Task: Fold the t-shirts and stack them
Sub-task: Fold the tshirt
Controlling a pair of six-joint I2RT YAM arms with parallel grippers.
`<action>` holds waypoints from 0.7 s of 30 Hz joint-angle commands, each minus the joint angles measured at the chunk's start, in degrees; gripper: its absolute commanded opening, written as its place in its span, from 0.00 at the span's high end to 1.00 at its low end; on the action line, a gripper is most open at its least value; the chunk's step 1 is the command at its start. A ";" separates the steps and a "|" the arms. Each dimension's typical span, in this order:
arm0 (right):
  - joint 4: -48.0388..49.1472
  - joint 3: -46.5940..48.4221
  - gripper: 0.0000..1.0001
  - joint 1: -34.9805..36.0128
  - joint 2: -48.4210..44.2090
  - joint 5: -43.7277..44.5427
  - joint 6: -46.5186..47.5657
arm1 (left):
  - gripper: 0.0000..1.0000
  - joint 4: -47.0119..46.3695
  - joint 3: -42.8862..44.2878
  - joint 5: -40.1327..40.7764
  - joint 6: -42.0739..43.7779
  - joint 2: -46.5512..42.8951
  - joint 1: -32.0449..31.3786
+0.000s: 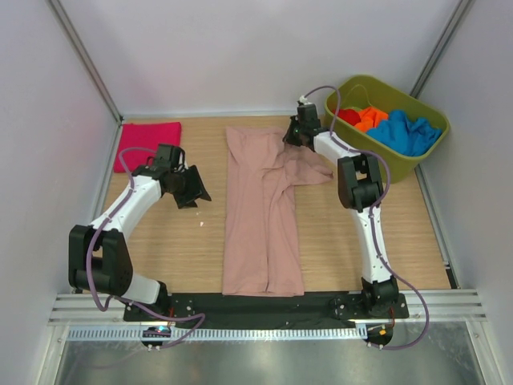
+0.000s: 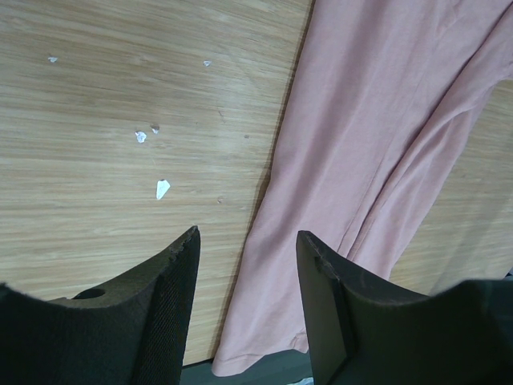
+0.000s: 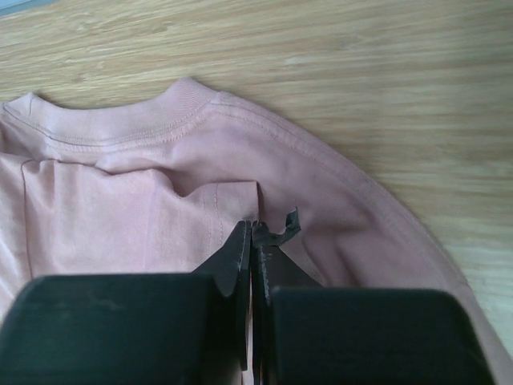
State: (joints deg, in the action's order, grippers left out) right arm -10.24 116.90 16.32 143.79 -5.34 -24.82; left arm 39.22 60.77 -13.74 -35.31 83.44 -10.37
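A dusty-pink t-shirt (image 1: 260,216) lies lengthwise down the middle of the table, one sleeve folded across it. At its far right shoulder, near the collar, my right gripper (image 1: 292,138) is shut just over the pink cloth (image 3: 120,216). In the right wrist view its fingers (image 3: 240,249) meet with fabric beneath the tips. My left gripper (image 1: 192,188) hangs open left of the shirt, with nothing in its jaws (image 2: 247,237) and the shirt's left edge (image 2: 385,120) beyond them. A folded magenta t-shirt (image 1: 148,140) sits at the far left.
An olive-green tub (image 1: 401,166) at the far right holds red (image 1: 349,116), orange (image 1: 370,118) and blue (image 1: 409,132) t-shirts. Small white scraps (image 2: 163,189) lie on the wood between my left gripper and the pink shirt. White walls close in three sides.
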 commanded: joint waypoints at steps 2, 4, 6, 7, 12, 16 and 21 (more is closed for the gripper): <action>4.70 -2.64 0.99 -0.06 -8.69 3.41 -1.11 | 0.47 -1.52 1.19 -1.29 0.77 0.15 0.26; 5.23 -3.08 0.99 0.03 -9.22 3.32 -1.20 | 0.47 -1.61 1.19 -1.38 0.77 0.23 0.18; 5.67 -3.35 0.99 -0.06 -9.40 2.97 -1.46 | 0.47 -1.60 1.19 -1.38 0.68 0.32 0.26; 5.76 -3.52 0.99 0.03 -9.58 2.88 -1.55 | 0.47 -1.52 1.19 -1.38 0.77 0.23 0.18; 6.63 -5.63 0.99 0.03 -10.80 3.58 -1.64 | 0.47 -1.52 1.19 -1.38 0.77 0.32 0.18; 6.99 -8.09 0.99 0.03 -12.74 5.08 -1.72 | 0.47 -1.52 1.36 -1.38 0.77 0.41 0.18; 2.17 -3.10 0.93 -0.05 -8.80 -0.17 -0.06 | 0.47 -1.52 1.28 -1.82 0.68 0.41 0.18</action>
State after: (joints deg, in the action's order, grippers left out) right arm -6.39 109.45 16.32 135.87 -2.50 -26.00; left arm 39.22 60.77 -13.93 -35.31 83.77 -10.37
